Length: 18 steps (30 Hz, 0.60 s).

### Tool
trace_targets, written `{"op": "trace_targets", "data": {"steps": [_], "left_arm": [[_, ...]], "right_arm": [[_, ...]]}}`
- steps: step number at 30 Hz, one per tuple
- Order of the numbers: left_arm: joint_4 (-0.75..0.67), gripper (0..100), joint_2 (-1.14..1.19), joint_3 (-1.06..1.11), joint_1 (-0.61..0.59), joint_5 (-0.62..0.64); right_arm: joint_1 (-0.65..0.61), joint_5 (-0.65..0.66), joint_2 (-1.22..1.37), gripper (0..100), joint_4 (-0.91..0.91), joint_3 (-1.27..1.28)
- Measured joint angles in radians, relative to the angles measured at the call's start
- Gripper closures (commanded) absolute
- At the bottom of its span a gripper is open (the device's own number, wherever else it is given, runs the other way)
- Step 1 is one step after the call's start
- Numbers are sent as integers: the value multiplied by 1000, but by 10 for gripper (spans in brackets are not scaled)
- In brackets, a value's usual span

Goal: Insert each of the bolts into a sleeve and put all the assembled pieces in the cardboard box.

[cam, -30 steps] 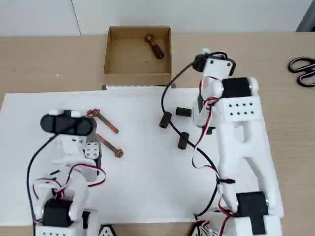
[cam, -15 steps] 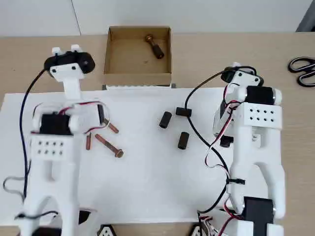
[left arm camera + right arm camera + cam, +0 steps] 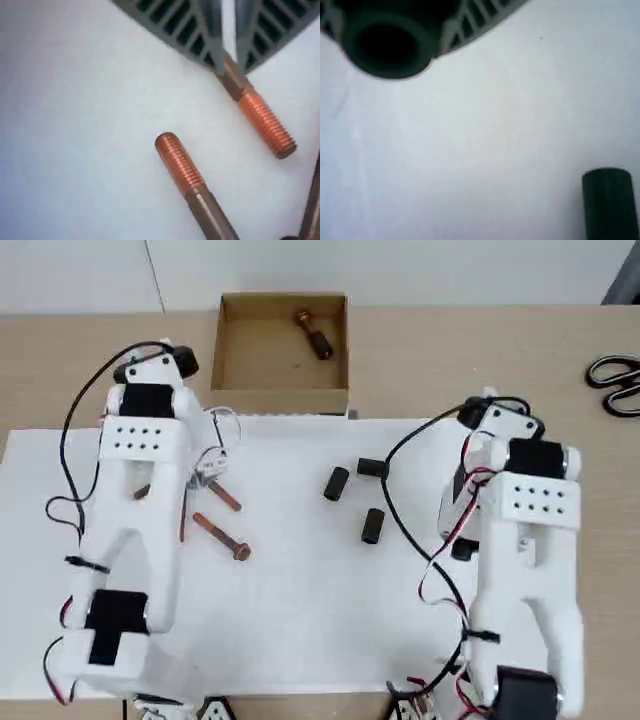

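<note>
Scissors (image 3: 613, 383) on wooden table (image 3: 450, 350), beside white sheet (image 3: 300, 610).

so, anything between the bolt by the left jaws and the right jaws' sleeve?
Three loose sleeves lie on the paper between the bolt by the left jaws and the held sleeve; a lifted path would likely clear them. Nothing else visible.

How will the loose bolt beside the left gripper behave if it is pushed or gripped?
The loose bolt lies flat on the white sheet with a round shank, so a push probably rolls it. It looks like metal: likely stiff, heavy for its size. Its smooth shank may slip.
</note>
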Motion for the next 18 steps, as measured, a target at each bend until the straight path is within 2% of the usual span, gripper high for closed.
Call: {"op": "trace_targets", "data": {"steps": [7, 13, 18], "left_arm": [[-40, 987, 91, -51, 5, 126], [-69, 855, 180, -51, 5, 227], [-92, 849, 209, -51, 5, 281]], "right_arm": [[0, 0, -117, 995, -6, 78], [-2, 0, -163, 995, -6, 80], [-2, 0, -164, 995, -6, 80]]}}
